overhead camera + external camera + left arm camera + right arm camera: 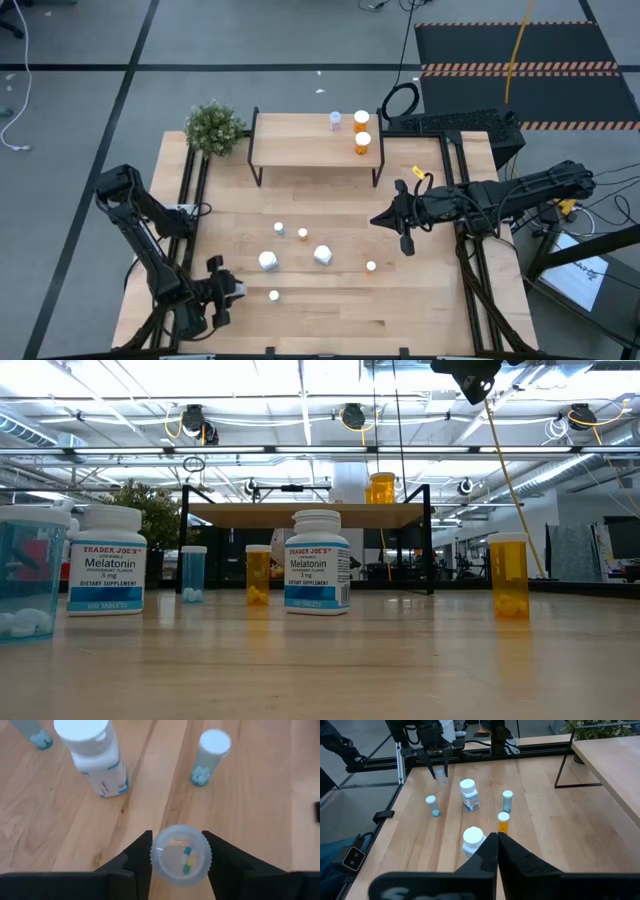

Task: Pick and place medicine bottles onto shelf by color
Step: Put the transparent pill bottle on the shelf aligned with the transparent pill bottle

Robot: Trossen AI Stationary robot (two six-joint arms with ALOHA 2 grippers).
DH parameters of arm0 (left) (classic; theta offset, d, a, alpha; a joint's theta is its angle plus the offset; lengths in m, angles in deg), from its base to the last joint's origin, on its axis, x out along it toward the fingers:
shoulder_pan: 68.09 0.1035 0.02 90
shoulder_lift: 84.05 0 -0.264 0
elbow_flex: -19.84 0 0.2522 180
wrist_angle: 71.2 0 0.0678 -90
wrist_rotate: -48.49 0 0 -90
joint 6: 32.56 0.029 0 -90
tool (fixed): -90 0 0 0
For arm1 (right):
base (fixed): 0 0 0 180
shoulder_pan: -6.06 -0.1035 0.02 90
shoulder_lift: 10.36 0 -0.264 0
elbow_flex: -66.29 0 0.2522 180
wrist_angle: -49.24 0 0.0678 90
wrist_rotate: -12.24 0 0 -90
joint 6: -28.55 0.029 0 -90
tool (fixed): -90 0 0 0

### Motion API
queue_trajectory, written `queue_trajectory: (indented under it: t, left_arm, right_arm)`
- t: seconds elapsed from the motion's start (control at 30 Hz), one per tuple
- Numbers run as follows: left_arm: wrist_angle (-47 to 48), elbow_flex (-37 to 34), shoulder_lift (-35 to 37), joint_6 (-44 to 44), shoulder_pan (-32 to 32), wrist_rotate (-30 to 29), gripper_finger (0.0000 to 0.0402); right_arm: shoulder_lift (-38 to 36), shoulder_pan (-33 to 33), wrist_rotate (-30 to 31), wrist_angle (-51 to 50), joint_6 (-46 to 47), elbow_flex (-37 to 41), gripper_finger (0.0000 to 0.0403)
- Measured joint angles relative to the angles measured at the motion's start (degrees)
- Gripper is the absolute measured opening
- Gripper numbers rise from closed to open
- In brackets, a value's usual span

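While our left gripper [181, 857] clasps a clear white-capped pill bottle [181, 855] for sorting by color, our right gripper [496, 851] hangs closed and empty.

Three bottles [361, 132] at shelf's [300, 148] right end, six bottles [322, 254] on table [420, 300] before it.
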Motion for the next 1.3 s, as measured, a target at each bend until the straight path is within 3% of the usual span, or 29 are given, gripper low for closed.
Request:
queue_trajectory:
  t: [0.23,0.8,1.3]
  left_arm:
    - [0.04,0.02,4.93,4.70,1.87,-0.02,0.0164]
    - [-0.11,0.09,18.70,26.20,12.25,-0.05,0.0153]
    - [-11.22,1.75,23.55,53.94,27.61,0.43,0.0156]
  right_arm:
    - [0.00,0.02,0.02,-0.02,-0.20,0.06,0.0000]
    - [0.04,0.02,0.35,-0.09,-0.20,0.07,0.0000]
    - [0.04,0.16,4.81,5.08,-2.88,3.09,0.0000]
